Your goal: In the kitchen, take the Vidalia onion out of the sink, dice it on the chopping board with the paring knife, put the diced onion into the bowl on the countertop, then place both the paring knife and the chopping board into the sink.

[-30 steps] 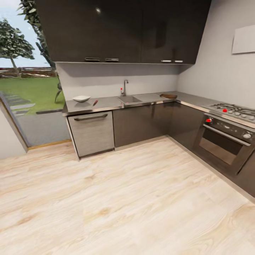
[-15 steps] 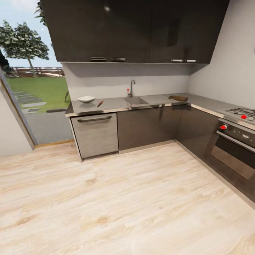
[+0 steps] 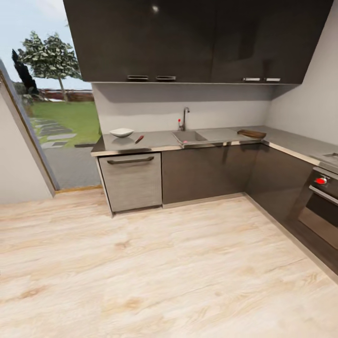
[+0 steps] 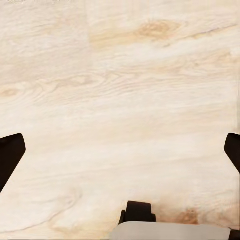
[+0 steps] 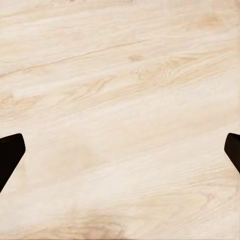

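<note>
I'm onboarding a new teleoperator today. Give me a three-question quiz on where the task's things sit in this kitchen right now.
1. True or false: the bowl sits on the countertop to the left of the sink in the head view.
2. What lies between bowl and sink? A) the knife B) the board C) a kettle
3. Fill in: both wrist views look down at the wooden ____.

Key: 1 true. 2 A. 3 floor. The left gripper and right gripper are open, fingers at the picture edges.
</note>
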`<state>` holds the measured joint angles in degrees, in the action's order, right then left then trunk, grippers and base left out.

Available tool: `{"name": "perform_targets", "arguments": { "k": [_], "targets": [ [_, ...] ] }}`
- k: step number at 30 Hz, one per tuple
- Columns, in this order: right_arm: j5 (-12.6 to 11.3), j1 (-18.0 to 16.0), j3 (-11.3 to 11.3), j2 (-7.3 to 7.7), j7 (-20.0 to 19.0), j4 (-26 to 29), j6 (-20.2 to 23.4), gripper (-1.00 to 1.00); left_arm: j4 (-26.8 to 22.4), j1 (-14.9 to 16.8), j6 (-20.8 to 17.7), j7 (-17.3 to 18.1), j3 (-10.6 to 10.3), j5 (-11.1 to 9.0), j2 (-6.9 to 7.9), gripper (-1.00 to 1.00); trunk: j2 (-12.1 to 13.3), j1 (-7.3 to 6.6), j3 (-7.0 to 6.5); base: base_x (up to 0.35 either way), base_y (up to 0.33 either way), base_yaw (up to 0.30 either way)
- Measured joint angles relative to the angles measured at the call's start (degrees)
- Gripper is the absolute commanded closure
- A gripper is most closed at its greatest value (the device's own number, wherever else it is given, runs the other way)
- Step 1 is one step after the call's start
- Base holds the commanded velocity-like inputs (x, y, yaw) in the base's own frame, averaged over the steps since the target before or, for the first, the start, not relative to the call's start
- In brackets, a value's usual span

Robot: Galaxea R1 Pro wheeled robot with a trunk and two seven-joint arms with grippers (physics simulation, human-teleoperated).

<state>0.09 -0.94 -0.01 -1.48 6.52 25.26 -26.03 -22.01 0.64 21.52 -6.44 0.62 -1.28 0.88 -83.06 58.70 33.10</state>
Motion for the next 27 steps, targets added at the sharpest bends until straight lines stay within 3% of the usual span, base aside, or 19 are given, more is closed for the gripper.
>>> {"name": "perform_targets", "arguments": {
  "k": [27],
  "targets": [
    [0.1, 0.0, 0.0, 0.0, 0.0, 0.0, 0.0, -1.0, 0.0, 0.0, 0.0, 0.0, 0.0, 0.0, 0.0, -1.0, 0.0, 0.0, 0.0, 0.262, -0.144, 0.174]
  ]
}}
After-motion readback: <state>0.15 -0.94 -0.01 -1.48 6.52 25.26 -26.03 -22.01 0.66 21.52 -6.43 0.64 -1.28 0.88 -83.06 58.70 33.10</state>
